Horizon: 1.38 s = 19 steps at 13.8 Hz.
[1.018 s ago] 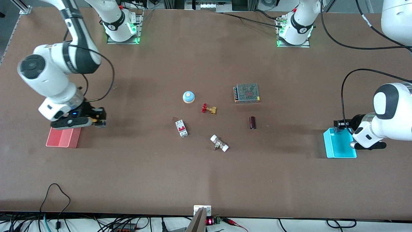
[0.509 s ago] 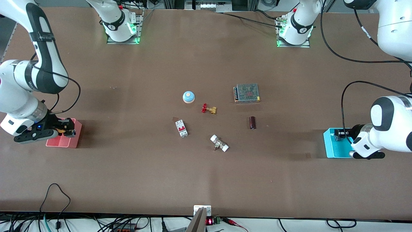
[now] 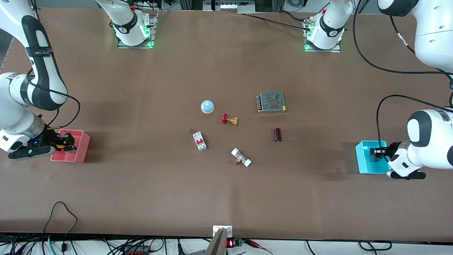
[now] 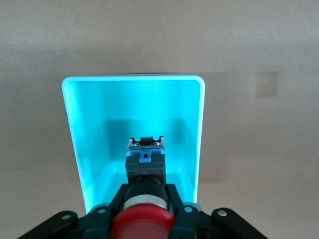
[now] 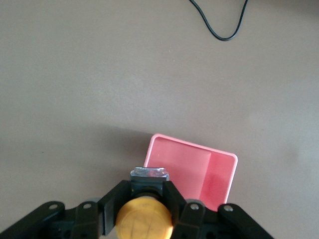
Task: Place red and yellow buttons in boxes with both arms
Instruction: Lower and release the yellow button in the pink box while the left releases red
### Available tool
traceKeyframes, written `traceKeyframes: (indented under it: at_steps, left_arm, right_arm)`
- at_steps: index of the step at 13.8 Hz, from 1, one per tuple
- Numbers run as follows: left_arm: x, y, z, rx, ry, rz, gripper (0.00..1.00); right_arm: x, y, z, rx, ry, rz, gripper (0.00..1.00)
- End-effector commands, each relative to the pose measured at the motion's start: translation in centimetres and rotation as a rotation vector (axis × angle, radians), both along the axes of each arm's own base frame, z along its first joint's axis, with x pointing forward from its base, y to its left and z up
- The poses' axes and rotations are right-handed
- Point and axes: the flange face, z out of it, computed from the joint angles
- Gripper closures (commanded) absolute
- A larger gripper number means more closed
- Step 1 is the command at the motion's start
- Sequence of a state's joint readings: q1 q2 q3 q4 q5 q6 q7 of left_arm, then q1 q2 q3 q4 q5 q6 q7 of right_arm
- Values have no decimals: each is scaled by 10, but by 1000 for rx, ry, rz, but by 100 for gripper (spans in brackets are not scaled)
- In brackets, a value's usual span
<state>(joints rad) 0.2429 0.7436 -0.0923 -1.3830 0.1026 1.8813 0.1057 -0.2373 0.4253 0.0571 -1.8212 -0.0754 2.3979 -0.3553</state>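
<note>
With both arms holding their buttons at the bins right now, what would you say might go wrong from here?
1. The right pincer holds the yellow button over the pink bin's edge, not its middle; released here, it might hit the rim and fall onto the table.
2. The left pincer holds the red button over the cyan bin, near one end wall; a bounce could tip it out.

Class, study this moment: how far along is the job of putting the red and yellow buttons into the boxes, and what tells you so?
Done: both buttons are picked up. In hand: the left gripper holds the red button over the cyan box; the right gripper holds the yellow button at the edge of the pink box. Left: releasing each; neither lies in a box yet.
</note>
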Motion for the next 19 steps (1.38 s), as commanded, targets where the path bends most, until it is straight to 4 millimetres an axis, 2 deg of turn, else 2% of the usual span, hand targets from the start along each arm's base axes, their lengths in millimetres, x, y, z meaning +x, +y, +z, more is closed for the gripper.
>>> traceKeyframes:
  at_steps: [1, 4, 6, 7, 8, 9, 10, 14, 18, 19]
  left_arm:
    - [4, 8, -14, 6, 9, -20, 92]
    - [1, 8, -30, -2, 31, -17, 90]
    - [1, 8, -31, -2, 32, -17, 81]
    - [2, 9, -32, 0, 23, -19, 69]
    - [6, 9, -32, 6, -5, -21, 45]
    - [8, 9, -29, 9, -28, -24, 26]
    - [8, 11, -29, 8, -31, -20, 1]
    - [11, 16, -13, 11, -50, -6, 0]
    - [11, 12, 35, 15, -78, -5, 0]
    - [9, 9, 55, 17, -76, -5, 0]
  right_arm:
    - [0, -14, -11, 10, -2, -9, 89]
    - [-3, -31, -31, 18, 13, -45, 89]
    - [-5, -34, -39, 22, 25, -61, 89]
    - [-5, -34, -42, 27, 27, -66, 88]
    - [-6, -34, -47, 40, 32, -76, 88]
    - [-6, -34, -52, 52, 38, -85, 88]
    - [-7, -34, -55, 57, 41, -88, 88]
    - [-6, -35, -63, 55, 32, -88, 87]
    - [-5, -36, -67, 53, 27, -85, 81]
    - [-5, -36, -69, 52, 24, -84, 80]
